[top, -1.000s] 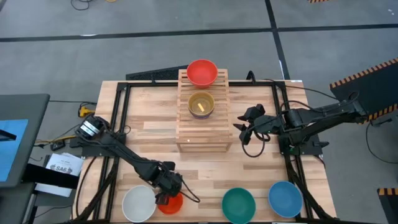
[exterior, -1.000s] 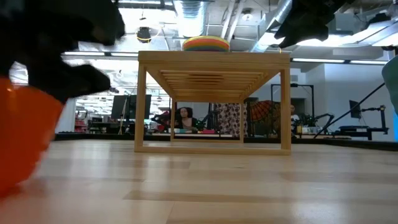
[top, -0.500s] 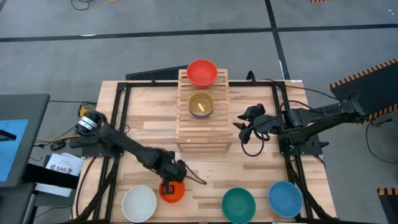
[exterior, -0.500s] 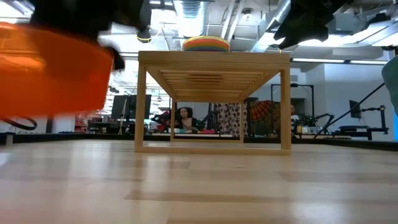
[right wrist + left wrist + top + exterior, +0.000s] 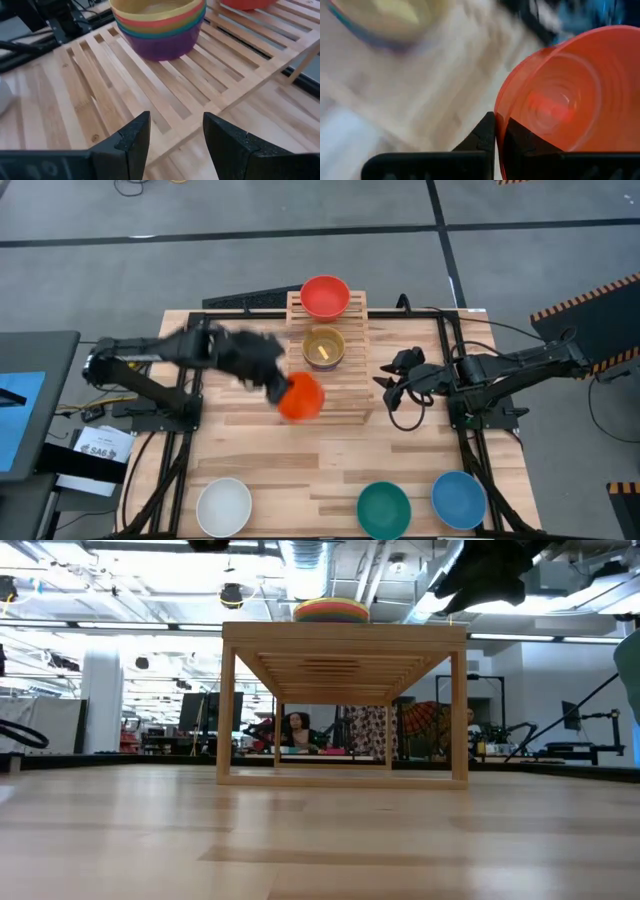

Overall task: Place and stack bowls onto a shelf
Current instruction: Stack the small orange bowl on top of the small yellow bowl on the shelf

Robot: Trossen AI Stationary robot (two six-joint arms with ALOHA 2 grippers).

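Observation:
My left gripper point(image 5: 273, 388) is up in the air, shut on an orange bowl point(image 5: 301, 397) over the near-left part of the shelf point(image 5: 345, 402). The shelf is a slatted wooden rack at the table's far middle. A red bowl point(image 5: 325, 297) sits on its far step. A stack of bowls with a yellow one on top point(image 5: 324, 348) sits on the middle step, also seen in the right wrist view point(image 5: 159, 25). My right gripper point(image 5: 395, 387) hovers open to the right of the shelf, with nothing between its fingers point(image 5: 135, 137). My left gripper pinches the orange bowl's rim point(image 5: 500, 117), one finger inside the bowl and one outside its wall. The bowl is lifted clear, above the shelf's near-left corner, with its hollow point(image 5: 560, 100) facing the wrist camera.
A white bowl point(image 5: 223, 506), a teal bowl point(image 5: 384, 509) and a blue bowl point(image 5: 459, 499) stand along the table's near edge. Black frame rails point(image 5: 185, 380) run along the left and right sides of the tabletop. People and equipment show in the room behind.
My left gripper has taken hold of the orange bowl next to the white bowl at the near edge. It has lifted the bowl clear and swung up and toward the far edge, to the shelf's near-left part. My right gripper has kept still.

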